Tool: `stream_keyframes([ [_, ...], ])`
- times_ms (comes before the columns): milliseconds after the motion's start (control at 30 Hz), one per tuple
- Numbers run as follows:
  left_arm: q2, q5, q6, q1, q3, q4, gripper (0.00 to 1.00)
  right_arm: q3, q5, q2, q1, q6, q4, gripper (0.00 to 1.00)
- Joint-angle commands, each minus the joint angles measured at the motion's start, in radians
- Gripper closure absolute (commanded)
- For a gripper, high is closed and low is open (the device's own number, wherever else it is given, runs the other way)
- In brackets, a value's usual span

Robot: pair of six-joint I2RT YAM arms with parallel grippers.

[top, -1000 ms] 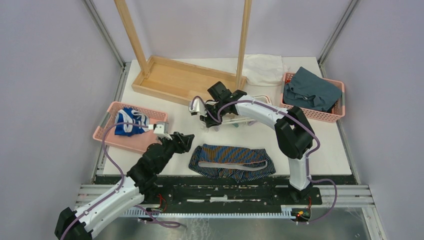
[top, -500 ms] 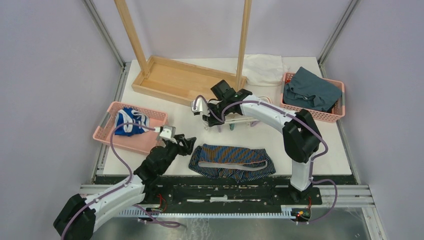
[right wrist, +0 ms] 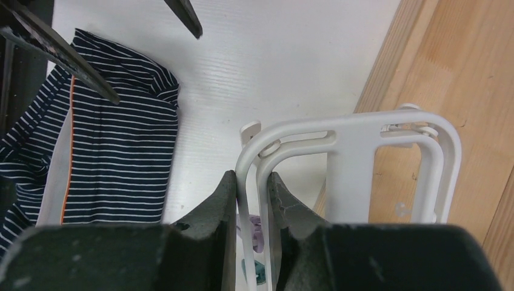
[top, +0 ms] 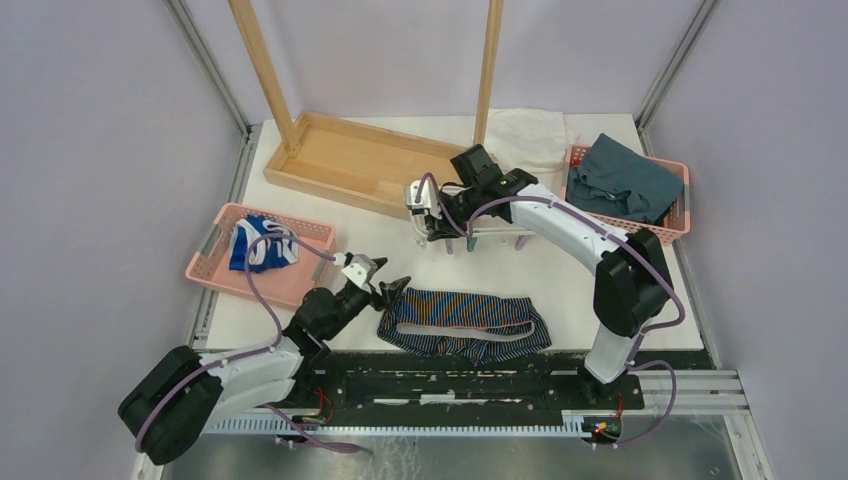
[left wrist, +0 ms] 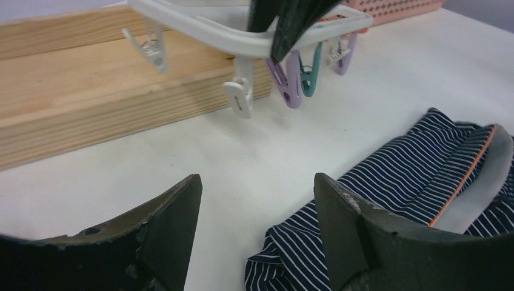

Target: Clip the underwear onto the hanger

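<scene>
The left end effector (top: 383, 287) is spread wide and empty. Just right of it, the underwear (top: 465, 322) lies flat on the worktop (top: 600, 280), long axis left-right. Farther back, the right end effector (right wrist: 251, 185) pinches the hanger (right wrist: 354, 130) by its rim.

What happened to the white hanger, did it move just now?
Yes. In the top view the hanger, pinched in the right claw, went rightward and away from the arms, closer to the right post of the wooden rack.
</scene>
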Motion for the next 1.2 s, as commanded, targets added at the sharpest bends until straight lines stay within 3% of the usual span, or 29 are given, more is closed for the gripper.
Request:
stream_keyframes([
  [0, 0.102, 0.218, 0.157, 0.002, 0.095, 0.120, 0.24, -0.029, -0.096, -0.108, -0.013, -0.039, 0.068, 1.00],
  [267, 0.160, 0.234, 0.217, 0.002, 0.174, 0.126, 0.22, -0.202, -0.149, -0.229, -0.050, 0.037, 0.331, 1.00],
  [467, 0.114, 0.217, 0.341, 0.005, 0.214, 0.015, 0.22, -0.230, -0.243, -0.273, -0.078, -0.031, 0.324, 0.96],
  [633, 0.102, 0.275, 0.445, 0.005, 0.204, 0.006, 0.23, -0.291, -0.283, -0.302, -0.093, 0.003, 0.390, 0.87],
  [800, 0.114, 0.286, 0.461, 0.007, 0.218, 0.015, 0.23, -0.320, -0.281, -0.324, -0.097, 0.010, 0.400, 0.91],
  [933, 0.156, 0.328, 0.450, 0.009, 0.238, 0.049, 0.23, -0.406, -0.234, -0.385, -0.098, 0.064, 0.517, 0.96],
  [1167, 0.202, 0.380, 0.427, 0.009, 0.267, 0.054, 0.24, -0.356, -0.315, -0.426, -0.139, -0.051, 0.333, 1.00],
])
